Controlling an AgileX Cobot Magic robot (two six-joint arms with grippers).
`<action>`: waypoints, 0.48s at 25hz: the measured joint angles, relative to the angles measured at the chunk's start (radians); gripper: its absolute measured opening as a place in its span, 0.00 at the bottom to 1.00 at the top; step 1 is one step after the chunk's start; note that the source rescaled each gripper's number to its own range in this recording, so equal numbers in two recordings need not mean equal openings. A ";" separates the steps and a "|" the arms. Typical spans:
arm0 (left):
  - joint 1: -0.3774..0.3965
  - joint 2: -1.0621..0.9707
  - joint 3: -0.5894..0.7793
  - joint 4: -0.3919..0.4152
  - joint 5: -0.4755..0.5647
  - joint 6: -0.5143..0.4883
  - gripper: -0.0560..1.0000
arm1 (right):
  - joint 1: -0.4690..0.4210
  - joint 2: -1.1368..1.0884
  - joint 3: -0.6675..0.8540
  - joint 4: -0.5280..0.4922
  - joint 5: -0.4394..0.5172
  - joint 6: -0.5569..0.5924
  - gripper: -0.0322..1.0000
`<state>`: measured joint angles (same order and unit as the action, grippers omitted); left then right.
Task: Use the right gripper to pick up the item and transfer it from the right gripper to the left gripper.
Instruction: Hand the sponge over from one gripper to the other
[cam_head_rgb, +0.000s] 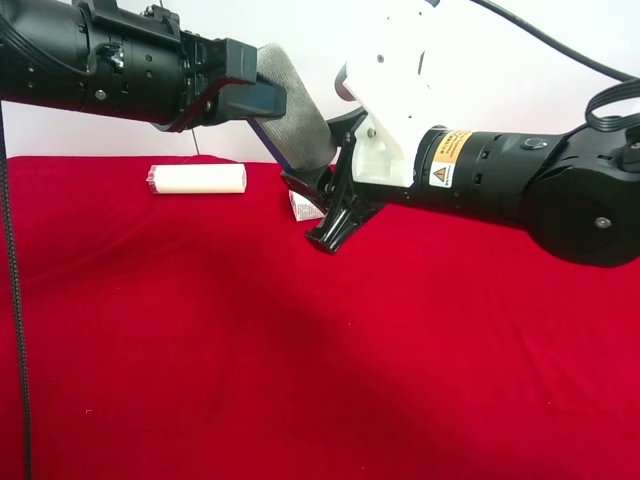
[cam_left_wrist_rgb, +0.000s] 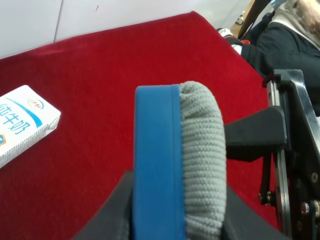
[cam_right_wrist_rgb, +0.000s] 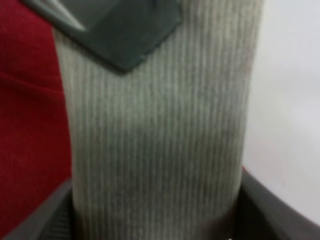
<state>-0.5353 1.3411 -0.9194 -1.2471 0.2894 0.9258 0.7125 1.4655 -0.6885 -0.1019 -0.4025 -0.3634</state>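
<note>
Handover in mid-air, above the red worktop (cam_head_rgb: 200, 350): the item (cam_head_rgb: 297, 115) is bridged between arms. The right end effector (cam_head_rgb: 318, 168) clamps its lower end and the left end effector (cam_head_rgb: 258, 82) clamps its upper end, presumably overlapping grips to prevent a drop.

— Where does the high camera sit?
— Apart from the robot, raised, looking slightly down across the red cloth (cam_head_rgb: 300, 380) to a pale wall (cam_head_rgb: 310, 25).
— And the wrist cameras?
— The right one sits so near the eraser (cam_right_wrist_rgb: 160, 140) that its grey felt fills the picture. The left one, also close, looks along the eraser's edge over the cloth to a carton (cam_left_wrist_rgb: 25, 122). All three share the eraser.
</note>
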 joint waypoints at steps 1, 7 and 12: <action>0.000 0.000 0.000 0.000 0.000 0.000 0.06 | 0.000 0.000 0.000 0.000 0.000 0.000 0.07; 0.000 0.000 0.000 0.000 0.000 0.000 0.06 | 0.000 0.000 0.000 0.013 0.000 0.000 0.07; 0.000 0.000 0.000 0.000 0.000 0.002 0.06 | 0.005 0.000 0.000 0.048 0.000 -0.005 0.07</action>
<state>-0.5353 1.3411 -0.9194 -1.2471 0.2894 0.9279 0.7179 1.4655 -0.6885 -0.0542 -0.4025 -0.3679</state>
